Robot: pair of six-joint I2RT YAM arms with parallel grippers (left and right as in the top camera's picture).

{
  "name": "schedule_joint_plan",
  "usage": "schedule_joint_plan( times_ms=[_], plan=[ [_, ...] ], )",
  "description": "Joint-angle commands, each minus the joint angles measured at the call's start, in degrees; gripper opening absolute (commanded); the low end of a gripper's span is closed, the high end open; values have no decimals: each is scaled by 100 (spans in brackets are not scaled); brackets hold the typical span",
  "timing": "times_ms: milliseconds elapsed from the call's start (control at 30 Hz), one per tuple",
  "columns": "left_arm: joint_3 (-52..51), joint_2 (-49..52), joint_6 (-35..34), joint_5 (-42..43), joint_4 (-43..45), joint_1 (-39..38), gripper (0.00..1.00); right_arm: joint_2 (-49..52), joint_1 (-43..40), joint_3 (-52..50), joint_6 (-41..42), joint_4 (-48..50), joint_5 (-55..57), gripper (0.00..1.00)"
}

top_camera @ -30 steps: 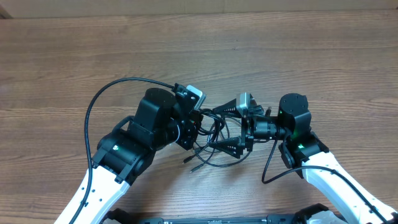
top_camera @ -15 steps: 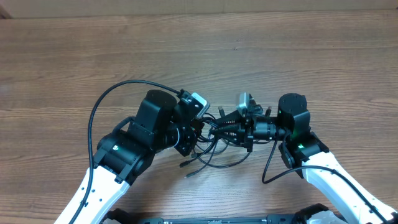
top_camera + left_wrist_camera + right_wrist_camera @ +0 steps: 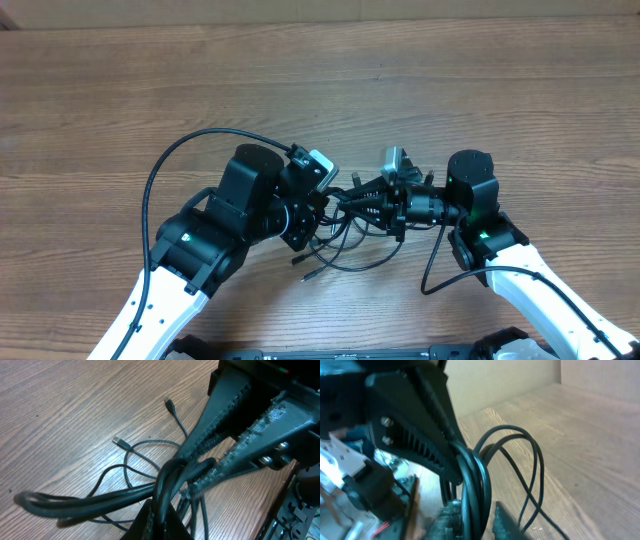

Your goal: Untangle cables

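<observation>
The cables [image 3: 346, 264] are thin black cords in a tangle between my two grippers, and their loose plug ends hang above the wooden table [image 3: 450, 90]. My left gripper [image 3: 325, 205] is shut on a bunch of the cables [image 3: 125, 494]; in the left wrist view its jaws [image 3: 157, 506] pinch the strands. My right gripper [image 3: 358, 203] faces it a few centimetres away, its fingers [image 3: 225, 435] closed round the same bunch. In the right wrist view the cables [image 3: 522, 435] run up between the right gripper's [image 3: 475, 512] fingers and loop out to the right.
Two small plugs [image 3: 170, 406] [image 3: 119, 441] hang above the bare wood beyond the tangle. A thicker black arm cable [image 3: 165, 165] arcs out left of the left arm. Another hangs in a loop [image 3: 435, 270] beside the right arm.
My right gripper stood wide open. It has stayed beside the left gripper and closed on the cable bunch. The left gripper has stayed shut and shifted slightly toward me.
</observation>
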Motion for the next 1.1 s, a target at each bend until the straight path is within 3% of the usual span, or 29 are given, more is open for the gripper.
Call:
schedule_joint_plan(
  times_ms=[0, 67, 333, 667, 833, 1067],
  plan=[
    [50, 20, 127, 120, 33, 0, 4, -13, 26, 55, -26, 33, 55, 45],
    [50, 20, 125, 79, 31, 0, 4, -13, 26, 55, -24, 33, 107, 49],
    [50, 20, 17, -203, -42, 0, 4, -13, 26, 55, -24, 26, 173, 49],
    [50, 20, -328, -501, -31, 0, 4, -13, 26, 55, -26, -33, 363, 29],
    [50, 20, -411, -599, -26, 0, 4, -13, 26, 55, -24, -33, 490, 13],
    [50, 20, -680, -691, 83, 0, 4, -13, 26, 55, -24, -131, 557, 6]
  ],
)
